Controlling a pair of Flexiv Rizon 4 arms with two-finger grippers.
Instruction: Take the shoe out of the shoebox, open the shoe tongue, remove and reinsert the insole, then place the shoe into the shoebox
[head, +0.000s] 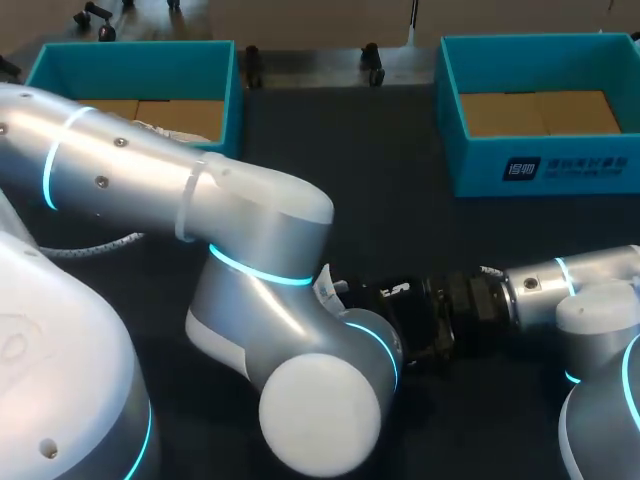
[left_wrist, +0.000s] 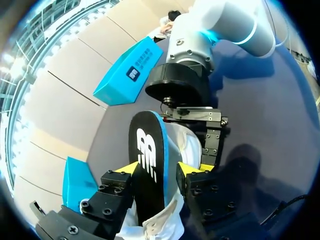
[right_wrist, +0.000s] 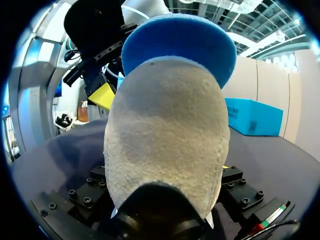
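Left gripper (left_wrist: 159, 172) jaws are clamped on the insole (left_wrist: 147, 150), one yellow tip at each side edge, gripped low so the blade stands upright and can slide along the shoe's length. Right gripper (left_wrist: 200, 135) jaws are pressed on the shoe (right_wrist: 167, 135) from both sides at 12 o'clock of the left one. Looks like it's acting as a vise, holding the shoe steady on the table (head: 340, 180) while the other arm works. From the right wrist, the insole's blue end sticks out past the shoe's far end, so it's partly out. Can't tell whether it's the pull or the reinsert. In the head view both grippers meet around 5 o'clock, mostly hidden under the left elbow. Far side: left shoebox (head: 230, 90) at 11 o'clock, right shoebox (head: 540, 165) at 1 o'clock, both open and well apart from the shoe, ready for the drop-off.
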